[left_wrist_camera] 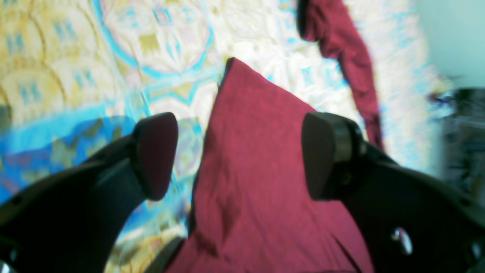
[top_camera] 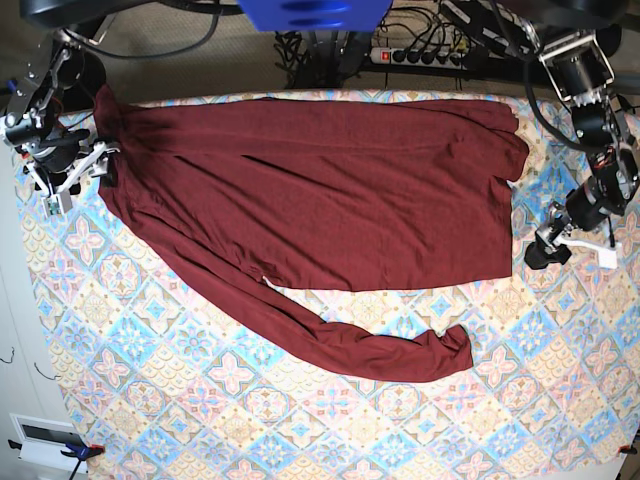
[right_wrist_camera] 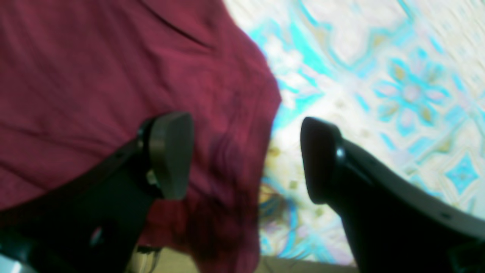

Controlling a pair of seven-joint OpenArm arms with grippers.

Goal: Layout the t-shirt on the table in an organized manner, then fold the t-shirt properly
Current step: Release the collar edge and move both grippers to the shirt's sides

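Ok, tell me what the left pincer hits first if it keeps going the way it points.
Most likely the t-shirt: the open left pincer frames maroon cloth lying on the table. The blur leaves the gap uncertain.

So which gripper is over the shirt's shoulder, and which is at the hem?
The right gripper hovers open over the t-shirt's shoulder; the left gripper, also open, sits just off the hem corner.

1. The t-shirt is plain dark maroon, with no print.
2. The table wears pastel blue, pink and cream diamond tiles with floral motifs.
3. Both tools are black.
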